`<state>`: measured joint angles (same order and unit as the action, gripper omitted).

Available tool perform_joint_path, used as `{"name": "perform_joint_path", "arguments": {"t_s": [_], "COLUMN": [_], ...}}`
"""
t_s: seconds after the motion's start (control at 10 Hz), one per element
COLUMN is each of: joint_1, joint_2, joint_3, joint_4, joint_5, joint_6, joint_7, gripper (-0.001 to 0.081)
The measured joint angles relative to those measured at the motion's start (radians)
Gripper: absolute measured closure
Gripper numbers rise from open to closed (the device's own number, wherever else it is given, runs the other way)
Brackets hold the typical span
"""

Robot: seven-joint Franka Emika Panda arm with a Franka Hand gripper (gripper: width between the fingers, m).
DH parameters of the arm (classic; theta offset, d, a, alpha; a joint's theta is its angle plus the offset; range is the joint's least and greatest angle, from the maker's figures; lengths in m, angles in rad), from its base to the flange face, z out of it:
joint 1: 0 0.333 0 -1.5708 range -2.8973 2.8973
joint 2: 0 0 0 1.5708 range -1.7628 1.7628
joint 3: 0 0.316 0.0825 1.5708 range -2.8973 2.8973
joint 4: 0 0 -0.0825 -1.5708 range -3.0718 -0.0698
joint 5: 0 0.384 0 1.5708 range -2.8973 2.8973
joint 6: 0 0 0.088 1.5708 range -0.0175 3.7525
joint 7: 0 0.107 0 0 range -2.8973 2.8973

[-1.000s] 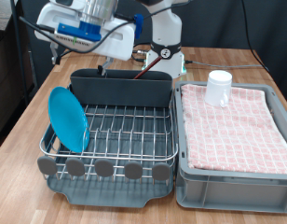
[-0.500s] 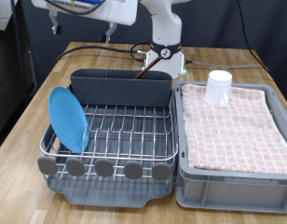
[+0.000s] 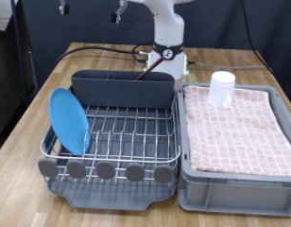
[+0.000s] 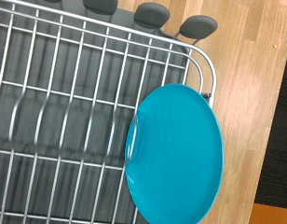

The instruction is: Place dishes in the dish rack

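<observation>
Wooden surface [image 3: 27, 109] carries everything, with a dark backdrop behind and the arm's white base at the far end. Only the lowest tips of the pincer [image 3: 90, 11] show at the exterior view's top edge, well above the dish rack [image 3: 108, 157]. Its fingers do not appear in the wrist view, but the exterior view shows them wide apart. Nothing can be seen held in it.

Over the last second the hand has climbed from just above the utensil caddy [image 3: 122, 91] almost out of the picture, while the things below have not moved. I judge that it has drawn clear of the rack after a placement.

The wrist camera looks down on the blue plate [image 4: 176, 154], which stands on edge in the wire grid [image 4: 69, 103] near the round tabs [image 4: 153, 13]. In the exterior view the blue plate [image 3: 68, 120] leans in the rack's left-hand corner, so that dish looks done.

A reddish strip pokes up at the caddy's far rim; it may be the wooden spoon, but it is too small to be sure.

The white mug [image 3: 221, 90] is not yet racked: it stands upside down on the pink checked cloth [image 3: 235, 132] in the grey crate [image 3: 235, 182], just beside the rack on the exterior view's right.
</observation>
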<state>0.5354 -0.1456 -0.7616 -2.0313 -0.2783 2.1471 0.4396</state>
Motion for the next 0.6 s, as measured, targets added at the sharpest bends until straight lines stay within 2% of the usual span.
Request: {"name": "perform_joint_path", "arguments": {"t_s": [0.2, 0.4, 0.6], "joint_1": [0.003, 0.009, 0.004], "joint_2": [-0.001, -0.008, -0.021], "joint_3": [0.025, 0.083, 0.098], "joint_4": [0.001, -0.017, -0.030], "joint_5": [0.000, -0.011, -0.023], "joint_6": [-0.011, -0.016, -0.017], "joint_7": [0.020, 0.105, 0.136], "gripper": [0.0004, 0.0004, 0.0004]}}
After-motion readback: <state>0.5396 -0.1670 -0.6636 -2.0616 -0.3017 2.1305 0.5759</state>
